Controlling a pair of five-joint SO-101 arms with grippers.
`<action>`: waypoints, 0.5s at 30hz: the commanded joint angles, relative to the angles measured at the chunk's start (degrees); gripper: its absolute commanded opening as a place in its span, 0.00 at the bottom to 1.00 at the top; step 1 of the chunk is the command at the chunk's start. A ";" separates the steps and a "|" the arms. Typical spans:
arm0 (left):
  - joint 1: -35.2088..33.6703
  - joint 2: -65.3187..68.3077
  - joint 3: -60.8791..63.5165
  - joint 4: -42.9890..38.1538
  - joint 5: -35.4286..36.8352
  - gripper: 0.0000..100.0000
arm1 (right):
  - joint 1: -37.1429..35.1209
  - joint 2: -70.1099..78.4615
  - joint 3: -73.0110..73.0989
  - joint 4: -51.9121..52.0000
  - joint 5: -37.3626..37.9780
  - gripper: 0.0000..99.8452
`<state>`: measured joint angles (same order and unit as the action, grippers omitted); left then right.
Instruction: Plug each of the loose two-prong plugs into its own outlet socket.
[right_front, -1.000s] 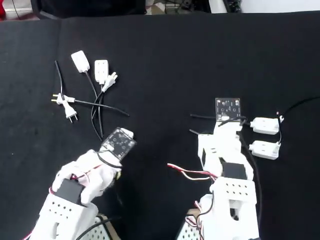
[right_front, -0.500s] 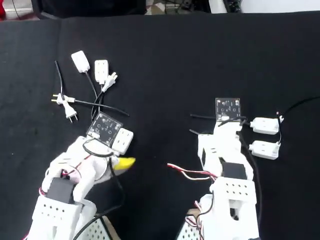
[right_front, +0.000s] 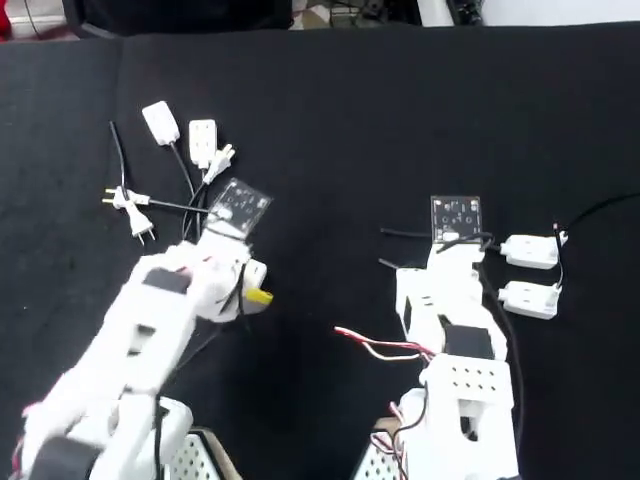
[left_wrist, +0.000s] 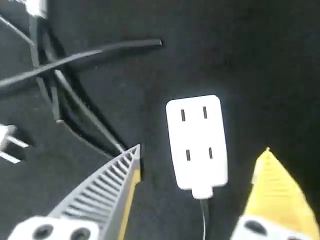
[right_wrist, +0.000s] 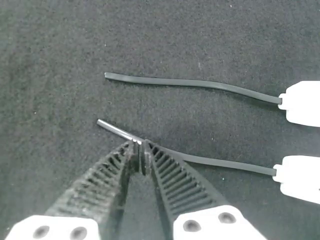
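Left gripper (left_wrist: 202, 150): open, outlet socket (left_wrist: 195, 130) between its jaws. Right gripper (right_wrist: 140, 146): closed, tips over black cable (right_wrist: 215, 161).

Matt black cloth on the table (right_front: 350, 120), smooth white plastic outlet socket (left_wrist: 196, 142), ribbed plastic jaws, matt black cable (right_wrist: 190, 82).

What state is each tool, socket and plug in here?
left tool: open, straddling the outlet socket
outlet socket: slots empty, lying flat
right tool: shut, tips over a black cord
two-prong plugs: unplugged, lying on the table
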<state>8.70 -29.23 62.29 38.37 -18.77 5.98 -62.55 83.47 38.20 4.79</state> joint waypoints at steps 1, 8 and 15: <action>0.04 8.62 -7.78 -1.67 -0.09 0.34 | -0.79 -0.92 -0.57 0.35 0.26 0.02; -0.04 14.51 -11.12 -1.49 -1.49 0.34 | -0.79 -1.01 -0.57 0.35 0.26 0.02; 1.27 15.47 -13.05 1.49 -8.62 0.31 | -0.62 -1.01 -0.57 0.35 0.26 0.02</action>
<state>8.70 -13.76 52.53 38.20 -24.92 5.98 -62.55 83.47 38.20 4.79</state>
